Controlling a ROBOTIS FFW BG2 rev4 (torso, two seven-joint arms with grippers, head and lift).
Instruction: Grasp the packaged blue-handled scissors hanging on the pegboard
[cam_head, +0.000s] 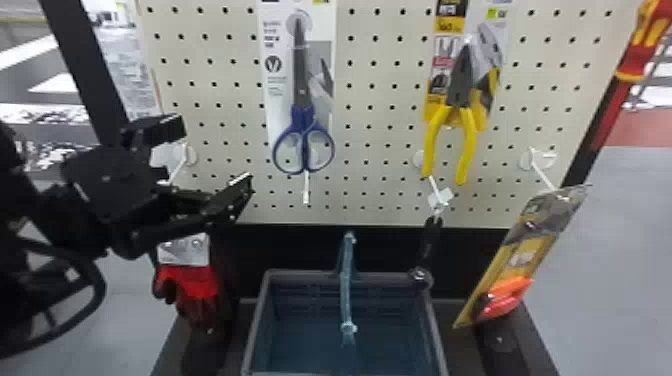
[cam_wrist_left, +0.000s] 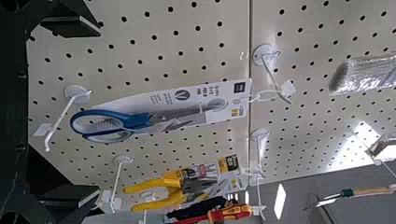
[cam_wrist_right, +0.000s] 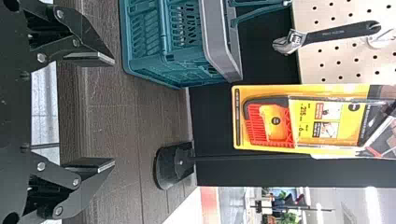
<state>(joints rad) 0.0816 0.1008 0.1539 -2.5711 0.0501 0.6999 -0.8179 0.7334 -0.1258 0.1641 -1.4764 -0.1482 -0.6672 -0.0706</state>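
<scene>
One pair of scissors (cam_head: 301, 112): hanging on the pegboard (cam_head: 380, 150), right of my left claw (cam_head: 212, 154), well apart.
My left claw: open, fingers spread wide.

Printed labels mark the scissors card (cam_wrist_left: 184, 95), pliers card (cam_wrist_left: 227, 163) and yellow package (cam_wrist_right: 303, 123).

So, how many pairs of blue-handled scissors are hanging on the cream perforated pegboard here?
1: the packaged blue-handled scissors, on a white card against the pegboard, left of the yellow-handled metal pliers in the head view. Another could hang hidden behind the card.
</scene>
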